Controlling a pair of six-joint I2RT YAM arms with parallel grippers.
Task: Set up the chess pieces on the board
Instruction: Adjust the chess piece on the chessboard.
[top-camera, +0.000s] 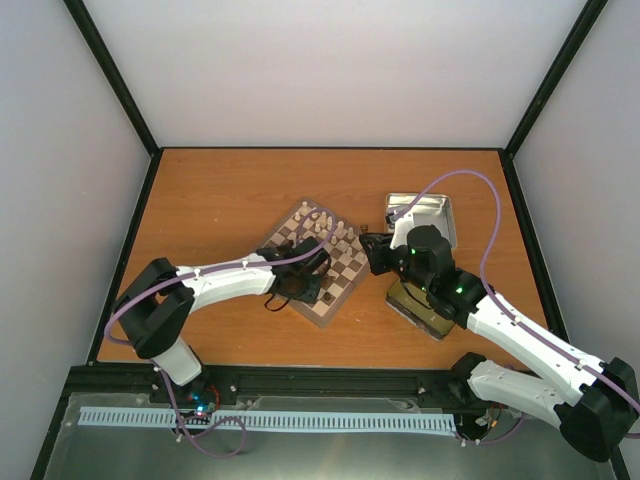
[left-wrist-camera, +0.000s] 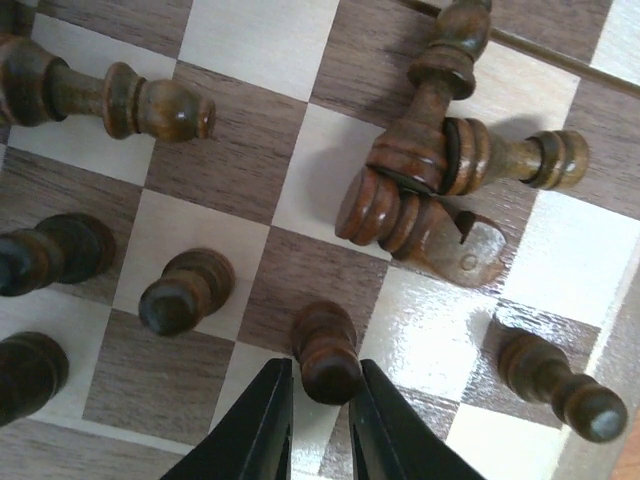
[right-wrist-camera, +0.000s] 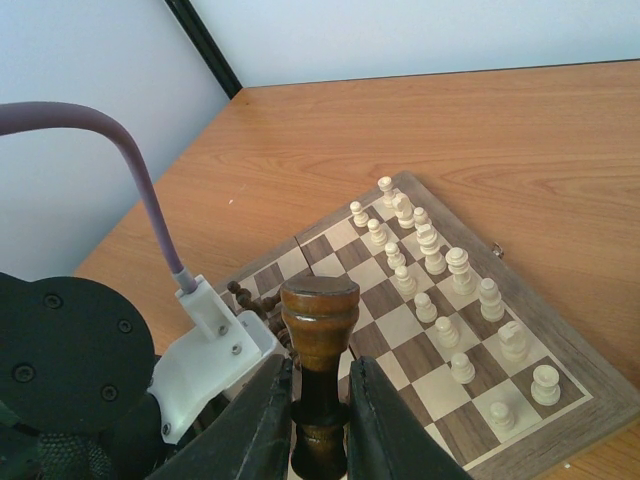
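The board (top-camera: 345, 262) lies at an angle mid-table, with cream chessmen (top-camera: 318, 222) lined up along its far side. My left gripper (top-camera: 308, 283) hangs over the board's near corner. Its jaws (left-wrist-camera: 322, 372) are still slightly open round the head of a standing dark pawn (left-wrist-camera: 325, 350). The right finger touches the pawn, and a sliver of board shows on the left. Several dark chess pieces (left-wrist-camera: 430, 180) lie toppled in a heap nearby, and others stand around it (left-wrist-camera: 185, 290). Right of the board, my right gripper (top-camera: 375, 252) is shut on a tall dark piece (right-wrist-camera: 320, 320), held above the table.
An open metal tin (top-camera: 425, 215) sits at the back right. A second tin (top-camera: 415, 305) lies under my right arm. The dark piece (top-camera: 365, 228) in my right gripper hangs between board and tin. Black frame posts and white walls enclose the table.
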